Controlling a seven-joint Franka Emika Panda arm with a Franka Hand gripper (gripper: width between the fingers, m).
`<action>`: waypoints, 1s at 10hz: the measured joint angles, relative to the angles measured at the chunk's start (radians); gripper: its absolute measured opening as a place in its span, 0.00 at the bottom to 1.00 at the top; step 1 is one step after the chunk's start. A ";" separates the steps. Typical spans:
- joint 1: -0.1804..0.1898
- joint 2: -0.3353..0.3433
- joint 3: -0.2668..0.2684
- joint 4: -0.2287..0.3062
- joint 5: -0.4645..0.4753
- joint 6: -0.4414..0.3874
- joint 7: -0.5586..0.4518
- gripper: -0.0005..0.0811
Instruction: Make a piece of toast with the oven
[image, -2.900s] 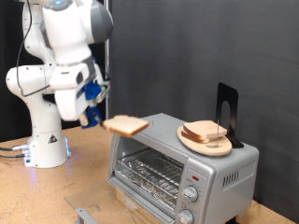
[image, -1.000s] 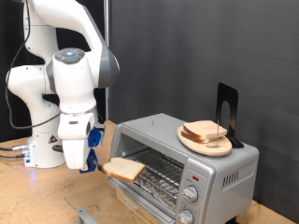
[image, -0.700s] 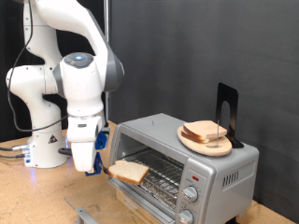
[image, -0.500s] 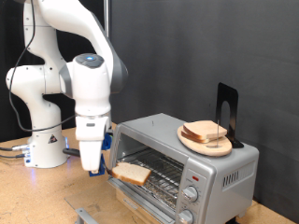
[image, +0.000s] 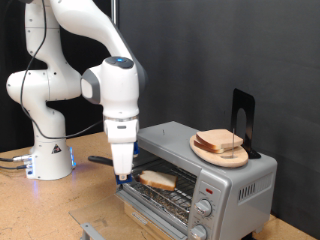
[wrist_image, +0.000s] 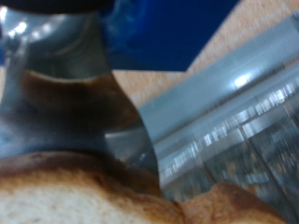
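You have the gripper (image: 123, 176) clamped on a spatula carrying the toast (image: 158, 180), which lies flat, extending from the fingers into the oven (image: 195, 170) mouth, just above its rack.

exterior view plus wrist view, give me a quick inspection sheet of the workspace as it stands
surface: wooden table, bare wood at the exterior view's bottom left.
job's things: toaster oven, front open; piece of toast at the oven mouth over the wire rack.
clutter: wooden plate with more bread slices on the oven top; black stand behind it.
grippers: gripper pointing down at the oven's open front, at the toast's edge; the wrist view shows bread on a metal spatula.
cables: wires by the robot base.
surroundings: dark backdrop; oven door handle at the table's front.
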 joint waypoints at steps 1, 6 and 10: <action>0.003 -0.015 0.006 0.004 0.009 -0.003 0.000 0.58; 0.015 -0.048 0.026 0.002 0.026 -0.058 0.019 0.58; 0.015 -0.059 0.026 -0.020 0.031 -0.069 0.019 0.58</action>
